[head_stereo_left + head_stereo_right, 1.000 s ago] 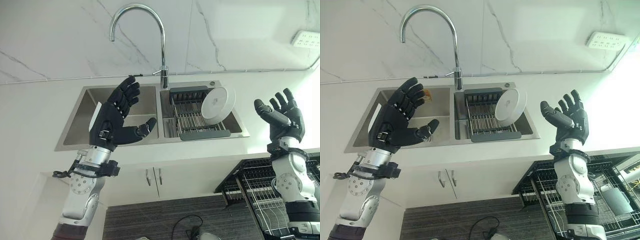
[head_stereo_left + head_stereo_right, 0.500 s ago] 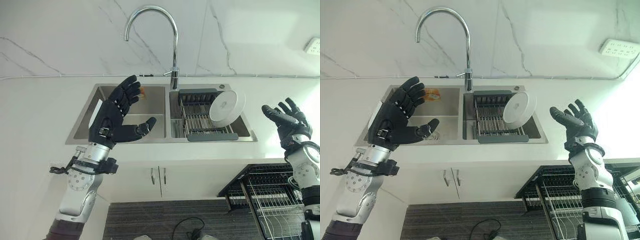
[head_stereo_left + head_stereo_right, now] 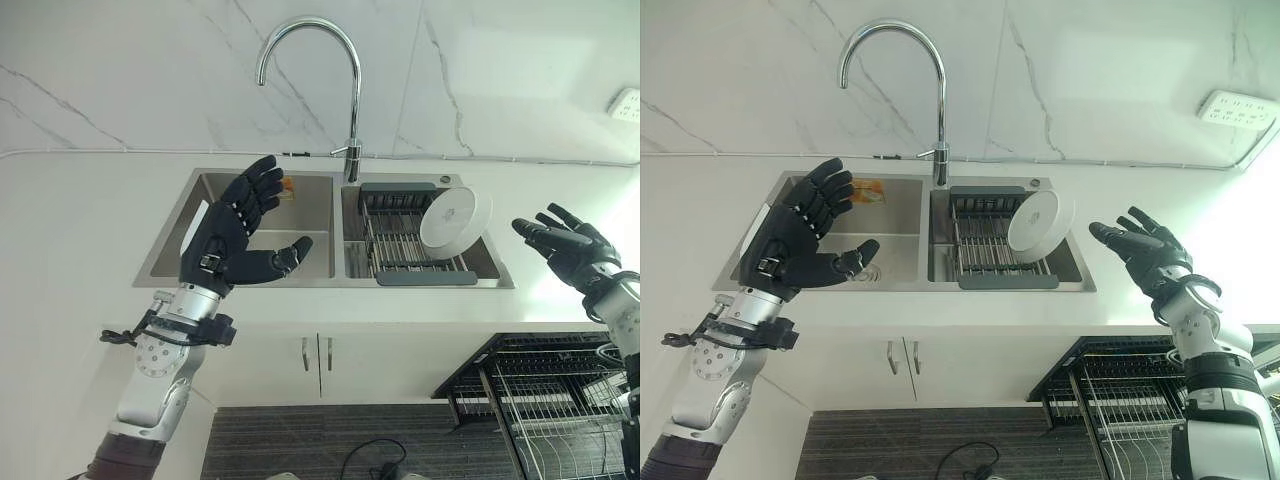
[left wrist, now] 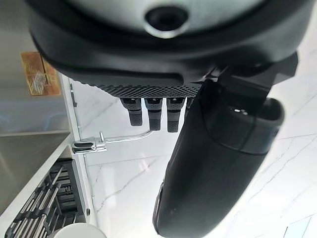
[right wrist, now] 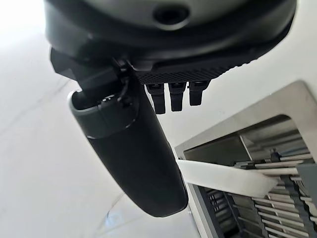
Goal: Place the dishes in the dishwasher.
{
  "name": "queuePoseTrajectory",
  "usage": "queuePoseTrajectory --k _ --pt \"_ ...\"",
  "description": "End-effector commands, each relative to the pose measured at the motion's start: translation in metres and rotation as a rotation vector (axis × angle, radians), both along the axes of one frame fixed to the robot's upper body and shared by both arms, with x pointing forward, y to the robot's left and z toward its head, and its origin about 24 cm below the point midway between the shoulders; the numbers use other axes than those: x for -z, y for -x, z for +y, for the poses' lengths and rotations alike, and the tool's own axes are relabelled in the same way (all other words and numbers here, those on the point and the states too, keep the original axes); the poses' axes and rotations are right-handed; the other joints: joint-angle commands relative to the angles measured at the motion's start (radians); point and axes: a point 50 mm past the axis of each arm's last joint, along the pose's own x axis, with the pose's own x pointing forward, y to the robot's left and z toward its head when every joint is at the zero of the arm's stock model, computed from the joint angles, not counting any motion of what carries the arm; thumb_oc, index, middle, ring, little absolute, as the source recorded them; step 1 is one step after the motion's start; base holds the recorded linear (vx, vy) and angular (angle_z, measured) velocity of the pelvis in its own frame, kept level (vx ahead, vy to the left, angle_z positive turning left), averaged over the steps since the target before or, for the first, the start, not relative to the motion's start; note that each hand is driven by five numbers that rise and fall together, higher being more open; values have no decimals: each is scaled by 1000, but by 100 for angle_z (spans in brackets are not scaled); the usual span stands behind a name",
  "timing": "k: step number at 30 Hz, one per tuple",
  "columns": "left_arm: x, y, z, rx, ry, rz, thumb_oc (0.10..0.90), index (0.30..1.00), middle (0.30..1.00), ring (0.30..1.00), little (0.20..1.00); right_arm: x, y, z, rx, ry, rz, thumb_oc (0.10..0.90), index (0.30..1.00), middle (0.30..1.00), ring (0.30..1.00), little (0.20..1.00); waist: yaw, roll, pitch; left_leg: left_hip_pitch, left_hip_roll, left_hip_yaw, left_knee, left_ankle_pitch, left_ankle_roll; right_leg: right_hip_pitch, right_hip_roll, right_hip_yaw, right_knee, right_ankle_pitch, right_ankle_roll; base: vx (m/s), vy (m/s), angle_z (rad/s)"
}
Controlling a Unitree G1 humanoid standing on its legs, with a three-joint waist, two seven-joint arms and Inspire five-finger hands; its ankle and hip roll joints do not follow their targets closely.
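White marble counter [image 3: 70, 240], steel double sink [image 3: 190, 215]; left hand [image 3: 225, 235], right hand [image 3: 1140, 255] fingers spread, empty.

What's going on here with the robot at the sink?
The robot stands at a double sink with both hands raised, open and empty. Its left hand is over the left basin, and its right hand is over the counter to the right of the sink. A white plate leans on edge in the drying rack in the right basin, untouched. The dishwasher rack is pulled out below the counter on the right. Nothing has been picked up yet.
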Motion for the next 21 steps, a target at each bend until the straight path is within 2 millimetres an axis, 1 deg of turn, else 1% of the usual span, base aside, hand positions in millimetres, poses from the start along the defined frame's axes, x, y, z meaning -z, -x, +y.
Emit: queuePoseTrajectory --k 1,5,11,21 --pt "-44 -2 -16 111 24 -209 800 900 900 900 900 -70 -11 -7 -25 18 -247 800 900 900 900 900 33 -20 -87 30 10 -35 7 -95 -32 42 -61 -48 92 -136 88 0 0 0" --pt "-44 -2 -14 112 24 -208 800 900 900 900 900 -70 -11 -9 -43 -4 -250 800 900 900 900 900 37 -20 -90 29 11 -36 7 -93 -33 44 -62 -53 92 -138 89 0 0 0" --pt "-43 0 -12 110 27 -200 800 900 900 900 900 -78 -15 -10 -46 -27 -258 800 900 900 900 900 52 -17 -91 25 6 -43 7 -89 -34 48 -65 -62 92 -138 88 -2 0 2" --pt "-44 0 -9 105 24 -196 800 900 900 900 900 -77 -17 -11 -42 -37 -247 800 900 900 900 900 63 -14 -90 21 5 -52 7 -83 -35 56 -68 -74 92 -140 86 -2 -6 4"
